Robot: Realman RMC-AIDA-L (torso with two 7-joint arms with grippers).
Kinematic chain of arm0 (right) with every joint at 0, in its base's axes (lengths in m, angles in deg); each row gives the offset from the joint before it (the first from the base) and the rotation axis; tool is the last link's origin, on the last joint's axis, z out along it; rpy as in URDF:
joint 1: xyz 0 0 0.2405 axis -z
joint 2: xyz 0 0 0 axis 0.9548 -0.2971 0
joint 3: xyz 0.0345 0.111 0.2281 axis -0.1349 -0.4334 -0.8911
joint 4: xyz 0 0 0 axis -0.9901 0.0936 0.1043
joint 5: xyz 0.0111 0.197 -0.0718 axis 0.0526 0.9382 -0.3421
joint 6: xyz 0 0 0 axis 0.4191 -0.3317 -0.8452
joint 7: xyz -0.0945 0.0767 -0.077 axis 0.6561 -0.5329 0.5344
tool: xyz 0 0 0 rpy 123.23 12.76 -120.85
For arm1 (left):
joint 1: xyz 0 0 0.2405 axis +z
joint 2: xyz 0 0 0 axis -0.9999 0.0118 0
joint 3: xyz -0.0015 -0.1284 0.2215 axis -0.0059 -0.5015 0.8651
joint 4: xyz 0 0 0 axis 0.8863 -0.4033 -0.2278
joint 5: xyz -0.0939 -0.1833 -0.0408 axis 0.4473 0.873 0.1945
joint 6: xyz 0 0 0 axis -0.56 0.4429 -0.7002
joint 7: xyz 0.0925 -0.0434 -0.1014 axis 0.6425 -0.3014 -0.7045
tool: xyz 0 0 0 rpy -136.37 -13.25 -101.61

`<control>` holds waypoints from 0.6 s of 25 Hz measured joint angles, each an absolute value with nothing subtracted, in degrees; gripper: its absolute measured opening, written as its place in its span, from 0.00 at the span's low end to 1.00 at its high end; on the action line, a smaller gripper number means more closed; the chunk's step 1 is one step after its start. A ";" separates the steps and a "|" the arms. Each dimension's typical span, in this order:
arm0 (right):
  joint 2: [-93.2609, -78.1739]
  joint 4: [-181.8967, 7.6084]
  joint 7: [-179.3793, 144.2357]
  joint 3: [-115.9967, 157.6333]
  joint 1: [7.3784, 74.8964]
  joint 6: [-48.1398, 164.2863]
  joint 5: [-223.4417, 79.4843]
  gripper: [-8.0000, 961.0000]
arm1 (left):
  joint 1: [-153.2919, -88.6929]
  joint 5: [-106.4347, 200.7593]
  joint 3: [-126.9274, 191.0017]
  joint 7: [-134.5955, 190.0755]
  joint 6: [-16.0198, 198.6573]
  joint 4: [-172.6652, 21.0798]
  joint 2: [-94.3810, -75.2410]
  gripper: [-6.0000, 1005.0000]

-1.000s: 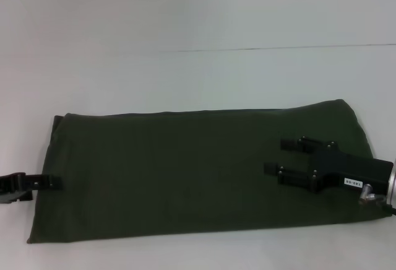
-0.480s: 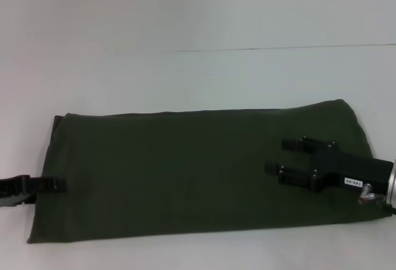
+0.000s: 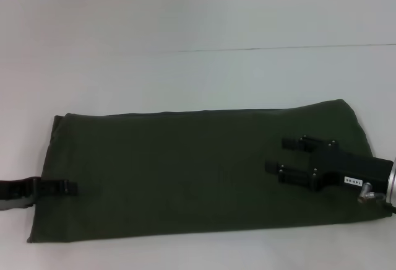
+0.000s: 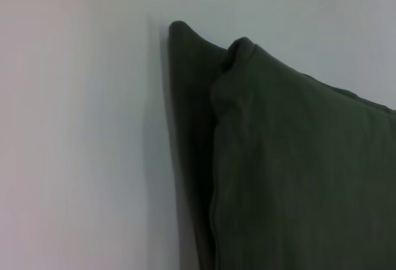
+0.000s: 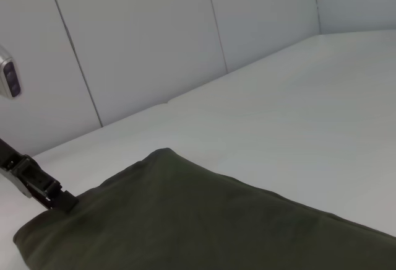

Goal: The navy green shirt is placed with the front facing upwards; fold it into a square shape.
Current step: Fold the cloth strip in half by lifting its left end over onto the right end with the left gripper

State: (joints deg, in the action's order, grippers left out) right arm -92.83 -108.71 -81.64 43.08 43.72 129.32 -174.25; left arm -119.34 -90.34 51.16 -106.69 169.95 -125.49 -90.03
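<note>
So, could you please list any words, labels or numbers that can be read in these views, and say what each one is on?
One small white label with dark characters, on the body of the right gripper in the head view: too small and blurred to read.
The navy green shirt: no lettering or label shows on its folded surface in any view.
The left gripper, at the shirt's left edge: no marking can be seen.
The table: no text.

Left claw low at left (fingers apart), right claw spread, level.

Matt cloth shirt (smooth table)
</note>
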 joint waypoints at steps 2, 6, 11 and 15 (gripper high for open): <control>-92.79 -108.71 -81.66 43.08 43.72 129.31 -174.25 0.83 | -119.37 -90.34 51.16 -106.69 169.95 -125.40 -90.01 0.88; -92.79 -108.71 -81.65 43.08 43.71 129.30 -174.25 0.83 | -119.53 -90.32 51.19 -106.68 170.02 -125.16 -89.97 0.88; -92.79 -108.71 -81.64 43.08 43.71 129.30 -174.21 0.83 | -119.97 -90.38 51.28 -106.68 170.41 -124.42 -89.81 0.87; -92.79 -108.71 -81.64 43.08 43.67 129.30 -174.15 0.83 | -120.10 -90.39 51.29 -106.54 170.77 -124.47 -89.78 0.87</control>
State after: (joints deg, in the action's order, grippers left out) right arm -92.79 -108.71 -81.64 43.08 43.67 129.30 -174.15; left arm -120.10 -90.39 51.29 -106.54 170.77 -124.47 -89.78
